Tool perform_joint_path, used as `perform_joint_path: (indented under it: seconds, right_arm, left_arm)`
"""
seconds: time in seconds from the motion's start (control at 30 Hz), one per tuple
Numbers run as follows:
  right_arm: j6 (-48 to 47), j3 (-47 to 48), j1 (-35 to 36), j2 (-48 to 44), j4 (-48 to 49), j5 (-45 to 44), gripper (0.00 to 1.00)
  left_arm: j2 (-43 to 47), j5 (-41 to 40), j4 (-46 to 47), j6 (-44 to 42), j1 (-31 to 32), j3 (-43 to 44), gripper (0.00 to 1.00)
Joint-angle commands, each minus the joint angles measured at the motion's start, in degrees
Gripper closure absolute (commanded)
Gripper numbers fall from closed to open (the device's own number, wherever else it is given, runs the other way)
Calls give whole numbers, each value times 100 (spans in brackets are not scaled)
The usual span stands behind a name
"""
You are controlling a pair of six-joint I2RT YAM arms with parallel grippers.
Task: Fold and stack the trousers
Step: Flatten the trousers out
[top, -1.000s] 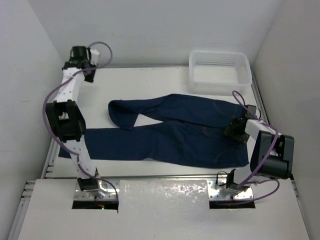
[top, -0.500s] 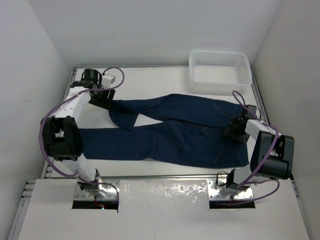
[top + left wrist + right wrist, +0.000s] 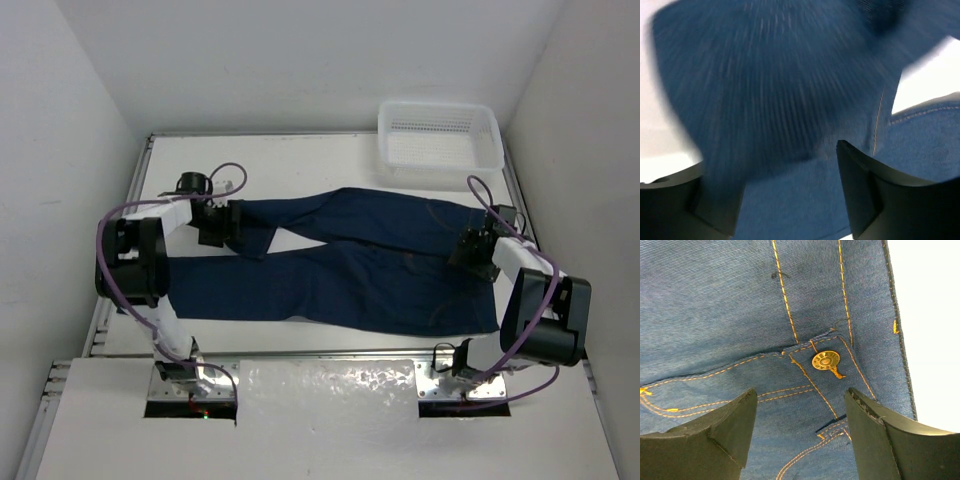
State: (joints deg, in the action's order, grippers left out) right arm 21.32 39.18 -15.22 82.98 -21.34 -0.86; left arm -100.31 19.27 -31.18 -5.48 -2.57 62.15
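Note:
The dark navy jeans (image 3: 360,270) lie spread on the white table, waist at the right, both legs reaching left. The upper leg's end is bunched near the left. My left gripper (image 3: 228,224) is open, low over that bunched leg end, which fills the left wrist view (image 3: 790,100) in a blur. My right gripper (image 3: 474,250) is open over the waistband, with the tan waist button (image 3: 825,360) and orange stitching just ahead of its fingers. Neither gripper holds cloth.
A white plastic mesh basket (image 3: 440,138) stands at the table's back right corner. White walls close in the table on the left, back and right. The lower leg's cuff reaches the table's left edge (image 3: 125,300).
My left arm has swung from the back left corner down and right onto the end of the upper leg. The right gripper has shifted only slightly over the waist. The jeans have not moved.

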Motion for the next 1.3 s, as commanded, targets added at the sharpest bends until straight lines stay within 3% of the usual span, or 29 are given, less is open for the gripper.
perform_joint_path:
  seconds: [0.0,0.07,0.1,0.2,0.23,0.33,0.4,0.57,0.77,0.87,0.93,1.07,1.2,1.27]
  right_arm:
    - [-76,231,11,-282,-107,42,31]
    - [-49,204,11,-344,-98,25,31]
    - [-23,169,11,-379,-81,16,31]
    - [56,73,11,-414,25,51,31]
    - [74,46,11,-388,42,60,30]
    - [56,-42,19,-239,113,60,30]
    - [21,-7,11,121,-45,43,30]
    - [83,-103,11,368,113,-1,30]
    - [74,-51,11,394,174,33,30]
    - [30,-42,19,351,210,60,30]
    - [-23,-24,11,307,192,60,30]
    - [-75,20,19,236,192,60,30]
    - [-67,46,19,236,218,60,30]
    - [-67,81,19,262,201,60,30]
  left_arm:
    - [-225,463,393,161,19,271,35]
    - [-366,429,489,29,20,202,49]
    - [-479,298,525,-6,20,157,64]
    - [-603,114,648,-94,20,113,94]
    - [-577,34,657,-181,2,157,100]
    - [-279,-728,412,-776,-68,744,100]
    - [27,-1753,297,-1295,-60,1324,100]
    - [-14,-3136,-905,-3704,-25,2862,100]
    - [292,-4158,-907,-4936,11,2619,100]
    - [284,-4203,-1415,-5279,46,2618,100]
    - [249,-4116,-2232,-5481,37,2898,100]
    - [205,-3361,-3453,-5771,-16,3470,100]
    - [39,-2667,-3544,-5912,-77,3435,99]
    - [-400,-2122,-3710,-6009,-217,3819,98]
